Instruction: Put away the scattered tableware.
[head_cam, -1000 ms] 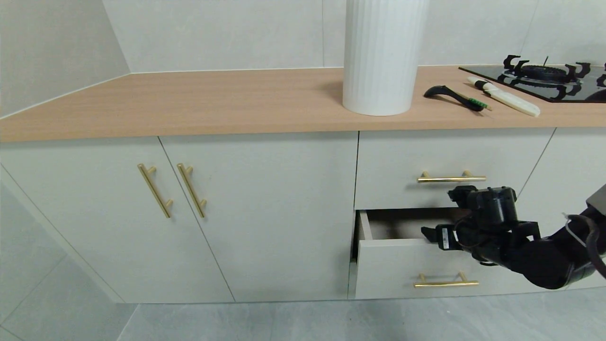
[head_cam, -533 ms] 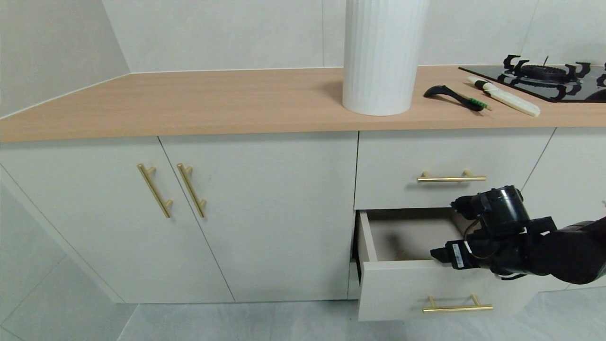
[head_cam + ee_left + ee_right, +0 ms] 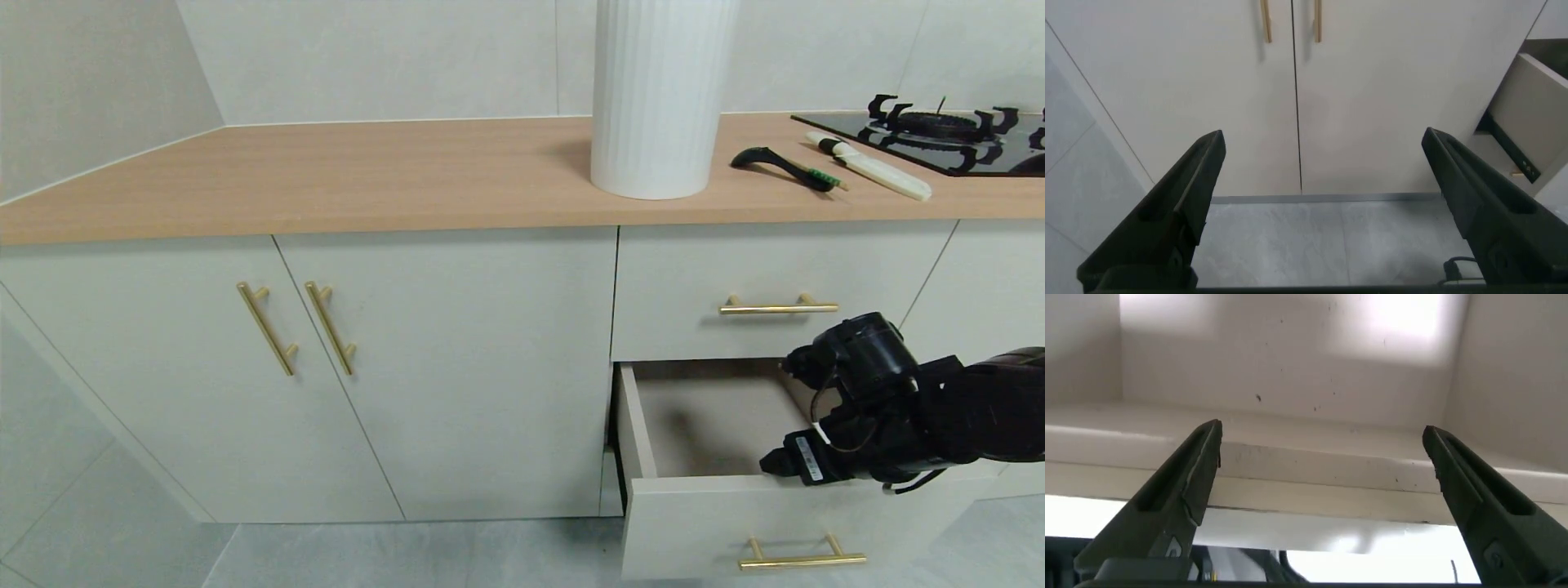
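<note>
A black ladle with a green handle [image 3: 784, 168] and a white knife [image 3: 872, 167] lie on the wooden counter [image 3: 367, 175] near the stove. Below them, the second drawer [image 3: 702, 523] stands pulled out, and its inside looks bare. My right gripper [image 3: 785, 465] sits at the top edge of the drawer front, on its right half. In the right wrist view its fingers [image 3: 1192, 482] are spread wide, the right gripper [image 3: 1321, 434] open over the drawer's front edge [image 3: 1315, 469]. My left gripper [image 3: 1321, 139] hangs open, low before the cabinet doors [image 3: 1290, 90].
A tall white ribbed cylinder [image 3: 657, 98] stands on the counter left of the ladle. A black gas stove [image 3: 939, 131] is at the far right. The top drawer [image 3: 775, 286] is closed. The drawer's side [image 3: 1527, 106] juts out near the left arm.
The second drawer has slid out much farther from the cabinet. My right gripper has drawn back with its front panel.
</note>
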Tool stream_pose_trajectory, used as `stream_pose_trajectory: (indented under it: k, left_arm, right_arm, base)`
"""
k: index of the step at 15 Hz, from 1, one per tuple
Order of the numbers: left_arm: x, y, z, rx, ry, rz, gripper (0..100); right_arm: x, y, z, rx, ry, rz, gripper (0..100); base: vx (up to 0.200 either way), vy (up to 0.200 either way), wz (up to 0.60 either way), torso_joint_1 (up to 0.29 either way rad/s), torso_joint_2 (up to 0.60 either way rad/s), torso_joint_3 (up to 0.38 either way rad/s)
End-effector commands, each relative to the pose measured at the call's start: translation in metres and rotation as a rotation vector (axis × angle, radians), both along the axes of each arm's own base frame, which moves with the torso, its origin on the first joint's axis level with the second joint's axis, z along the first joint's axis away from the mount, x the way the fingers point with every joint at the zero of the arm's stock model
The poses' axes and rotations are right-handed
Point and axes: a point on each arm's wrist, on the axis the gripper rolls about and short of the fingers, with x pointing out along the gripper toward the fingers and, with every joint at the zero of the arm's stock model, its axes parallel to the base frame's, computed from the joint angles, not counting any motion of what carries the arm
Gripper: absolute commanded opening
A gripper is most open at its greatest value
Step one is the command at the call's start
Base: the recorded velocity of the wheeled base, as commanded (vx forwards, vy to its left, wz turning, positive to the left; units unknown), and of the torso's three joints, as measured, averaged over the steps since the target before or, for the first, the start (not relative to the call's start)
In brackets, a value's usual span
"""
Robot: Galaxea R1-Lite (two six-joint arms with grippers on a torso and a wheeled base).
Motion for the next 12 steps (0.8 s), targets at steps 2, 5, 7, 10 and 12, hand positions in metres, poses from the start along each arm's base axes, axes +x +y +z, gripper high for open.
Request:
stream_pose_trajectory:
  k: [2, 5, 7, 10, 12]
  left_arm:
    - [0.0, 0.0, 0.0, 0.0, 0.001, 0.0, 100]
    - [0.0, 0.0, 0.0, 0.0, 0.001, 0.0, 100]
    - [0.0, 0.0, 0.0, 0.0, 0.001, 0.0, 100]
    - [0.0, 0.0, 0.0, 0.0, 0.001, 0.0, 100]
    - [0.0, 0.0, 0.0, 0.0, 0.001, 0.0, 100]
  right_arm:
    - [-0.002, 0.001, 0.004, -0.009, 0.039, 0.008, 100]
    - [-0.006, 0.0, 0.003, -0.014, 0.091, 0.019, 100]
    - [-0.01, 0.002, 0.003, -0.023, 0.114, 0.03, 100]
    - [-0.02, 0.004, 0.006, -0.057, 0.183, 0.07, 100]
    - [-0.025, 0.003, 0.006, -0.081, 0.226, 0.092, 100]
  base:
    - [0.0, 0.0, 0.0, 0.0, 0.0, 0.0]
    - [0.0, 0.0, 0.0, 0.0, 0.0, 0.0]
    - [0.0, 0.0, 0.0, 0.0, 0.0, 0.0]
    - [0.0, 0.0, 0.0, 0.0, 0.0, 0.0]
    - [0.0, 0.0, 0.0, 0.0, 0.0, 0.0]
